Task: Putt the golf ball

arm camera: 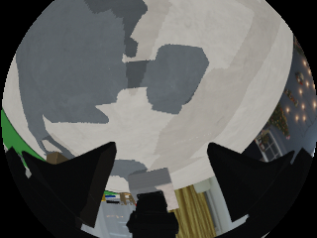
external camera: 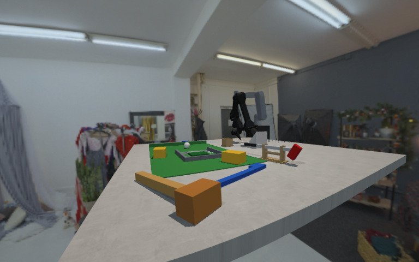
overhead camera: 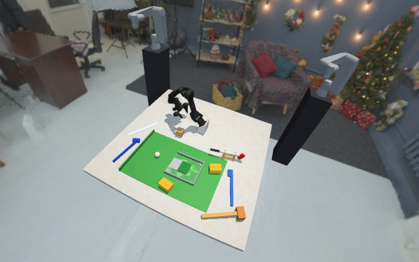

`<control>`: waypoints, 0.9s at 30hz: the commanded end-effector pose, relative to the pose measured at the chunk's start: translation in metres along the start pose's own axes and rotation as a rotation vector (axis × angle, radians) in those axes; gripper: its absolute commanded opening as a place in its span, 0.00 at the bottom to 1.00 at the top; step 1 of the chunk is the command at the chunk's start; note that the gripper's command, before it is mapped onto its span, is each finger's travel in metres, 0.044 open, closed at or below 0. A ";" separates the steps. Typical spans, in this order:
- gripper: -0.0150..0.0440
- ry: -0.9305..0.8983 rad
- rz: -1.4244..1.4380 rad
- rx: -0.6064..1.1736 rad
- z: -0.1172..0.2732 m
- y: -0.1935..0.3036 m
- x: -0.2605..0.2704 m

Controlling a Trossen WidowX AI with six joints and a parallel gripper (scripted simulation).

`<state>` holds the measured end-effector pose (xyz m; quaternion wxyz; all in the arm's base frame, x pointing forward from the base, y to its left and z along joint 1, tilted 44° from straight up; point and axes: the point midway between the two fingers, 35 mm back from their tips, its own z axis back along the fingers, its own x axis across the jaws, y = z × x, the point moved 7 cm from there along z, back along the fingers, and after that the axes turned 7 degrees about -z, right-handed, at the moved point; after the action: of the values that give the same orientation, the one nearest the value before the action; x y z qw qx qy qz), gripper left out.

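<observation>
Nearest the exterior camera we see the orange mallet [external camera: 191, 197], on the table edge well short of the green mat [overhead camera: 173, 172], our landmark here. We judge the task as not started. The red putter [overhead camera: 229, 153] lies untouched on its small wooden rack [overhead camera: 229, 156] just off the mat's edge, beside one yellow block [overhead camera: 215, 168], red head hanging past the rack. The golf ball [overhead camera: 157, 154] sits on the mat, near the walled ramp and raised green [overhead camera: 184, 167] at the mat's middle, not on it. The gripper [overhead camera: 180, 108] hangs above the table beyond the mat's far edge, near a small wooden box [overhead camera: 179, 131], well apart from the putter. We read its fingers as spread nearly full wide with nothing between them; the wrist view shows only bare table and shadow in the gap. Two blue putters [overhead camera: 230, 186] and a white stick [overhead camera: 142, 129] lie off the mat's sides, distractors in our view. Left to do: reach the putter, grasp, lift, line up behind the ball, putt up the ramp.
</observation>
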<state>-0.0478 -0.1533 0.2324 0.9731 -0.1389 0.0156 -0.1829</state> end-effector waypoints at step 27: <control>1.00 -0.245 1.432 -0.181 0.021 0.061 0.226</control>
<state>0.1581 -0.1825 0.2485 0.8631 -0.2032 0.0075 0.4623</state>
